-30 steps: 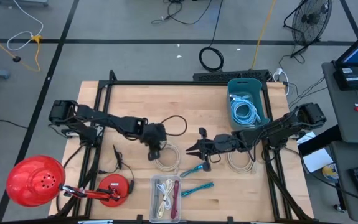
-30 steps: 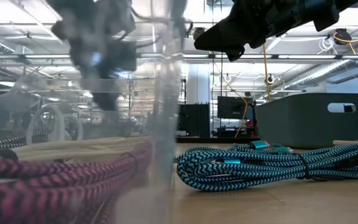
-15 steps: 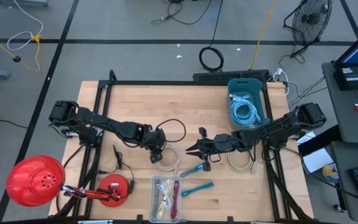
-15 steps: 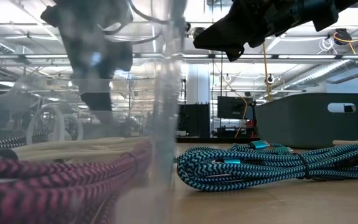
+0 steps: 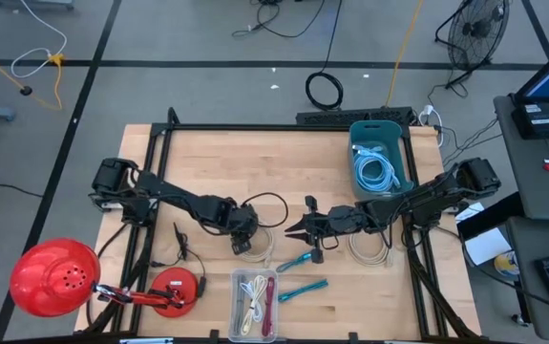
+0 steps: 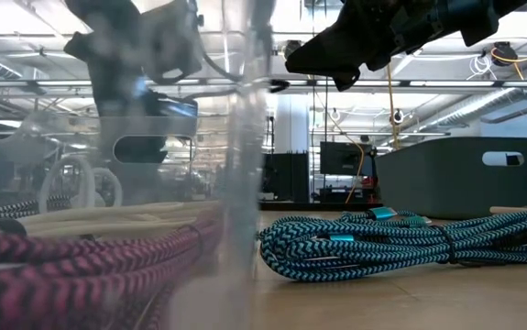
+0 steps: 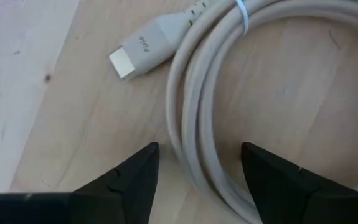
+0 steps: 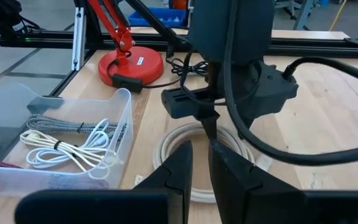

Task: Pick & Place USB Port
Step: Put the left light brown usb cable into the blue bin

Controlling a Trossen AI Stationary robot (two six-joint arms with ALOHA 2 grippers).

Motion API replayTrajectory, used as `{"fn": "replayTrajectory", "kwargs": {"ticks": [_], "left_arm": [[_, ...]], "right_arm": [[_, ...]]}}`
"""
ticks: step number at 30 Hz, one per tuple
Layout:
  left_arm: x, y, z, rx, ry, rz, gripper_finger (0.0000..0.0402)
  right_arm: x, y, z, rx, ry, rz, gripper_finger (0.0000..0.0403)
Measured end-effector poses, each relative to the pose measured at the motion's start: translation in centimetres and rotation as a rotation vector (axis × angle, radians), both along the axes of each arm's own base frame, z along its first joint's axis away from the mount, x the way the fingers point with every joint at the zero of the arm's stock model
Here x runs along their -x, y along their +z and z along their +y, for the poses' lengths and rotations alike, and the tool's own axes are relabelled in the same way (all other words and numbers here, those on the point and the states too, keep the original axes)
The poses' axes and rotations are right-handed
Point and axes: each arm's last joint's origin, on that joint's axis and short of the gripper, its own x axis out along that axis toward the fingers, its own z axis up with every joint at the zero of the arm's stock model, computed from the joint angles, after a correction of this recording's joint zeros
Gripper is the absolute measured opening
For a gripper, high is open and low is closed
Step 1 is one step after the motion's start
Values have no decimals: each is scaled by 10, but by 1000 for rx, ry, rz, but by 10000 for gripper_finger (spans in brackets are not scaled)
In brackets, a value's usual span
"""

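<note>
Left hand (image 5: pixel 242 246) lowered, one beige cable (image 7: pixel 197 112)

We see the left gripper (image 5: pixel 243 245) reaching low toward mid-desk (image 5: pixel 207 153) with its fingers (image 7: pixel 135 180) spread wide, while the right gripper (image 5: pixel 293 228) hovers opposite it with fingers (image 8: pixel 177 168) nearly together.

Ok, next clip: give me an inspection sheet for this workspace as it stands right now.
Surface: wooden table, black frame.
Job's things: coiled white cable on the wood; clear tray holding cables at the front edge.
Clutter: red lamp; grey bin with a blue cable.
Grippers: left gripper open, fingers astride the white cable's coil; right gripper shut, empty, above the table's middle.
Cables: two teal cables beside the tray.
Surroundings: fan, loose floor cords.
</note>
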Motion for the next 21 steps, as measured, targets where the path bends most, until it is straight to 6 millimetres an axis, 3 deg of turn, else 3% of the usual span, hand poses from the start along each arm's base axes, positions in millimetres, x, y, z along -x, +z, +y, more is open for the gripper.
{"fn": "replayTrajectory", "kwargs": {"ticks": [4, 8, 12, 14, 21], "left_arm": [[1, -3, 1, -13, 18, 18, 170], [1, -3, 1, -30, 25, 16, 43], [3, 6, 3, -114, 116, -45, 35], [5, 14, 8, -247, 217, -100, 35], [16, 66, 8, -540, 540, -471, 35]], "right_arm": [[0, 0, 0, 0, 0, 0, 43], [0, 0, 0, 1, 0, 4, 43], [0, 0, 0, 1, 0, 5, 43], [0, 0, 0, 1, 0, 5, 43], [-1, 2, -1, 11, -46, -22, 43]]}}
